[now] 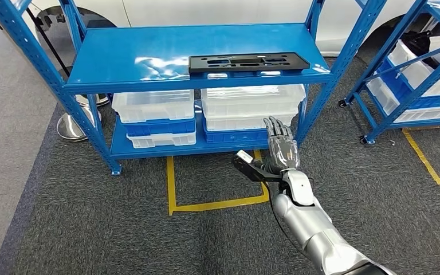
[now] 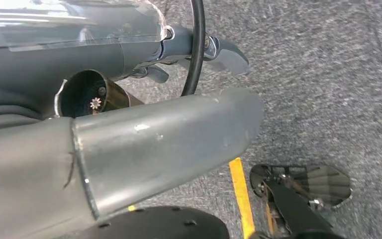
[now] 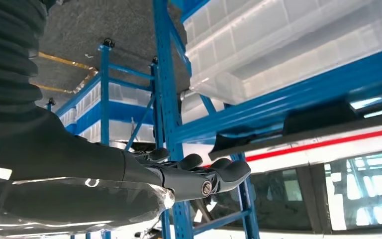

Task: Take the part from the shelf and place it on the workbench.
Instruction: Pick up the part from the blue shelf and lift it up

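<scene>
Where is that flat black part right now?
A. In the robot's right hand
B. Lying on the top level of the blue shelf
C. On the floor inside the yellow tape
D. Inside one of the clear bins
B. The flat black part lies on the top level of the blue shelf, while the right hand hangs below it with fingers spread, holding nothing.

The right arm (image 1: 321,235) is a glossy silver shell in rounded segments; a thin black cable runs beside it; its dark grey many-fingered right hand (image 1: 279,148) has ribbed metallic fingers (a small screw shows at one knuckle); the left hand (image 2: 129,149) shows a thick matt grey thumb, lightly scuffed.
</scene>
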